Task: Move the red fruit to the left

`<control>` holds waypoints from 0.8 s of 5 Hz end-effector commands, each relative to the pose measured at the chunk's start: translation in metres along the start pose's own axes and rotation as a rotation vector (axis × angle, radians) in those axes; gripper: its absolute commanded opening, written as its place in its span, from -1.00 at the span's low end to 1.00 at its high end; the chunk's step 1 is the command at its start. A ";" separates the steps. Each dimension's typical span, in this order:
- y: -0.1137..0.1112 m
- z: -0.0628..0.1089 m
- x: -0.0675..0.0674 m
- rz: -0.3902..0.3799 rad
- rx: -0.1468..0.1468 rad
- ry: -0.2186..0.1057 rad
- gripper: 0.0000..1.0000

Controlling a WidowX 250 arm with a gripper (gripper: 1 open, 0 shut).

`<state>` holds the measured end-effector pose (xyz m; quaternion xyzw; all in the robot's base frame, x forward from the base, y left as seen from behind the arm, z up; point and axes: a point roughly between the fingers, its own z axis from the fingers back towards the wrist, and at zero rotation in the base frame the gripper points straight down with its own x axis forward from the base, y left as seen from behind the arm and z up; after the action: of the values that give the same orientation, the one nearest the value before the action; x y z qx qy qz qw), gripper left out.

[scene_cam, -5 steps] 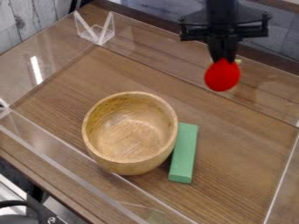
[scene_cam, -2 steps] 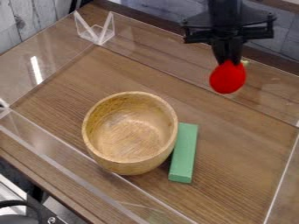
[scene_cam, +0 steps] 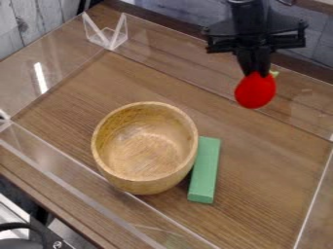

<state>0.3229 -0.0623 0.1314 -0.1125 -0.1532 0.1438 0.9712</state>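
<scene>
The red fruit (scene_cam: pixel 256 89) is a small bright red rounded piece hanging above the wooden table at the upper right. My black gripper (scene_cam: pixel 256 68) comes down from the top edge and is shut on its top, and a bit of the green leafy end shows just right of the fingers. The fruit hangs clear of the table surface, to the right of and beyond the wooden bowl (scene_cam: pixel 144 146).
A green rectangular block (scene_cam: pixel 205 169) lies against the bowl's right side. Clear acrylic walls (scene_cam: pixel 104 31) ring the wooden table (scene_cam: pixel 78 92). Bare wood shows to the left of the bowl and behind it.
The gripper and the held red fruit have drifted slightly to the right and a little lower. Bowl and green block have stayed put.
</scene>
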 end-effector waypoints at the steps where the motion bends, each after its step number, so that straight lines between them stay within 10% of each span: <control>1: -0.003 0.020 0.010 0.000 -0.036 -0.061 -1.00; 4: -0.011 0.022 -0.005 0.011 -0.063 -0.078 -1.00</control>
<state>0.3106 -0.0713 0.1303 -0.1292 -0.1570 0.1516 0.9673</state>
